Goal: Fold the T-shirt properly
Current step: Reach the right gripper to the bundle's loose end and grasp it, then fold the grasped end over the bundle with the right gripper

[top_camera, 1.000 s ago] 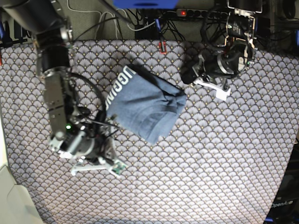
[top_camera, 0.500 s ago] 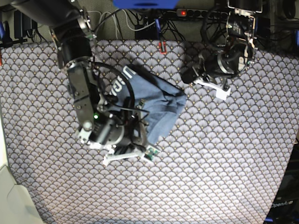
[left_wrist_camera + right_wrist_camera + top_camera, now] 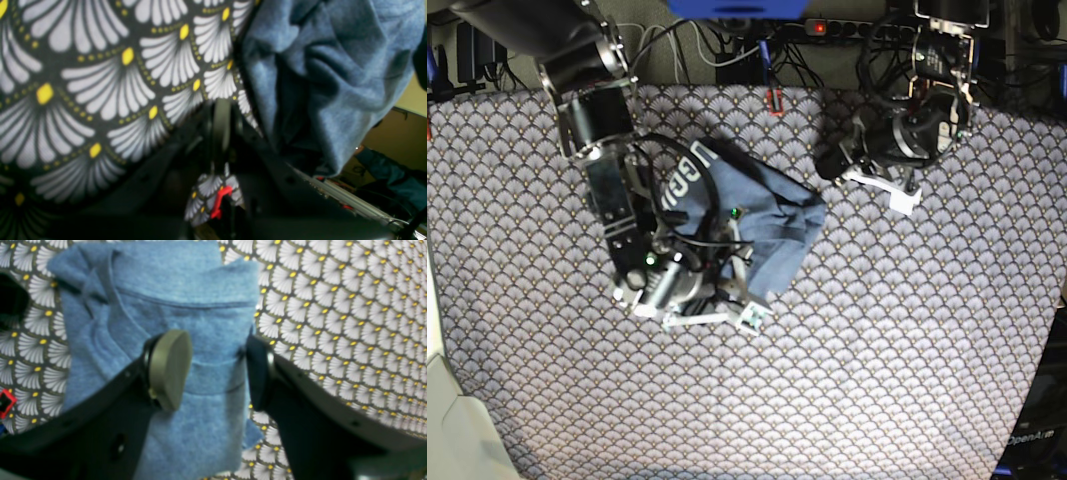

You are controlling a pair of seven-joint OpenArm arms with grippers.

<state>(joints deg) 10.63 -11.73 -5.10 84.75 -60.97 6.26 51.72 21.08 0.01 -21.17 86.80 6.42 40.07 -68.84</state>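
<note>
Underneath, scallop-patterned tablecloth point(image 3: 907, 330)

The T-shirt point(image 3: 762, 225) was heathered slate-blue cotton, folded into a compact, creased bundle. It lay flat near the middle of the desk, with white block lettering partly visible along its upper-left edge.

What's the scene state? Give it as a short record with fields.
shirt: T-shirt folded into a compact bundle, lettering partly showing
surface: tablecloth
right hand: right hand open, fingers above the shirt
left hand: left hand shut, off the shirt, holding nothing
task: last fold laid, shape still rumpled
</note>
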